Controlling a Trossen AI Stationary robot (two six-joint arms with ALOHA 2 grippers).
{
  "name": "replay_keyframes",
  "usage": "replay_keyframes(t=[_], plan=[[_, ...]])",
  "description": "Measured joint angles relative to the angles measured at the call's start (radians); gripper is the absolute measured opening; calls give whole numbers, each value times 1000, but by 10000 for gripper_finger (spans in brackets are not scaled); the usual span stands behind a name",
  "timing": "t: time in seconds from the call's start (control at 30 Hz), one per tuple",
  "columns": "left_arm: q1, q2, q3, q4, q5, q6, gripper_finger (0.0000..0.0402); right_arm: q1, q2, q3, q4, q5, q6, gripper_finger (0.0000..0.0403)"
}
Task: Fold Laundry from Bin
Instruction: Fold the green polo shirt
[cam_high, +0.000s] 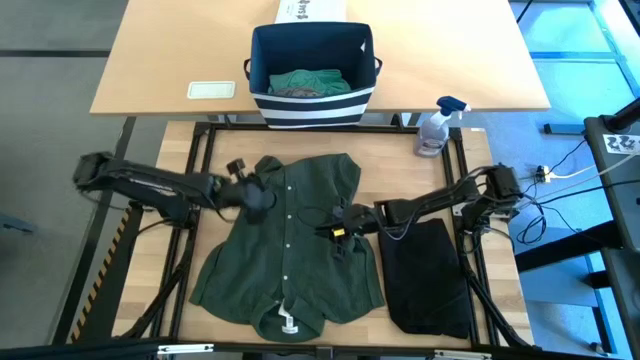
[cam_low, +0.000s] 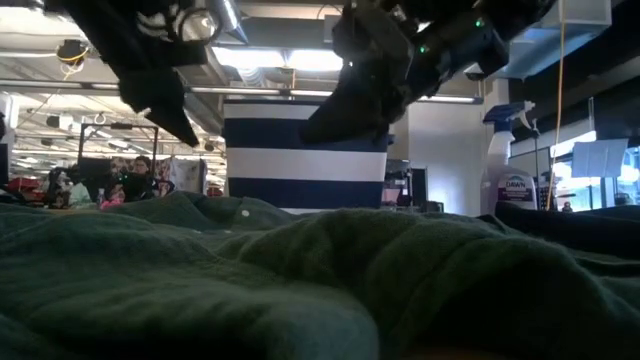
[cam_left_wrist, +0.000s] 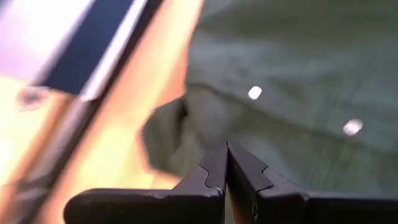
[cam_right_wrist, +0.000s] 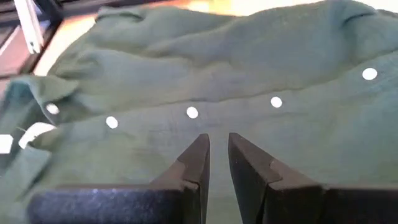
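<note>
Laundry is partly done: a black garment (cam_high: 428, 275) lies folded on the counter (cam_high: 405, 172); the green shirt (cam_high: 290, 245) lies spread unfolded, more waits in the bin (cam_high: 311, 75). Left tool (cam_high: 256, 197) clenched empty over it; right tool (cam_high: 338, 224) slightly parted, grasping nothing.

A shirt (cam_high: 290, 250) lies spread at the middle of the counter (cam_high: 400, 165). At its 3 o'clock, just beside it, lies a folded garment (cam_high: 428, 275). The bin (cam_high: 312, 75) stands at the shirt's 12 o'clock on the farther counter (cam_high: 170, 50), laundry (cam_high: 310, 83) inside. A spray bottle (cam_high: 437, 127) stands at the bin's 4 o'clock.
</note>
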Motion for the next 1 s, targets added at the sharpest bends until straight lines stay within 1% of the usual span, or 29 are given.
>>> replay_keyframes(t=[0.03,0.1,0.2,0.27,0.33,0.43,0.57,0.67,0.8,0.9,1.0], plan=[[76,-42,-43,78,77,58,1,-6,1,0,-2,-8,-16,59],[224,-105,-107,204,189,127,0,-17,5,0,7,-20,-38,59],[431,-137,-145,266,324,186,0,-24,11,0,12,-49,-52,59],[539,-125,-147,295,435,227,0,-24,29,0,53,-53,-56,59],[619,-86,-147,337,542,268,0,-23,46,0,75,-73,-64,59],[692,3,-146,367,639,294,0,-23,91,20,114,-88,-76,59],[730,140,-138,393,684,325,0,-23,151,67,106,-94,-76,59],[743,238,-136,461,714,337,0,-21,201,107,110,-123,-76,59],[763,351,-136,541,716,339,0,-21,256,154,53,-159,-76,59],[784,417,-136,586,669,336,0,-21,288,171,-15,-184,-76,59],[807,449,-135,609,551,336,0,-21,301,177,-100,-216,-54,59]])
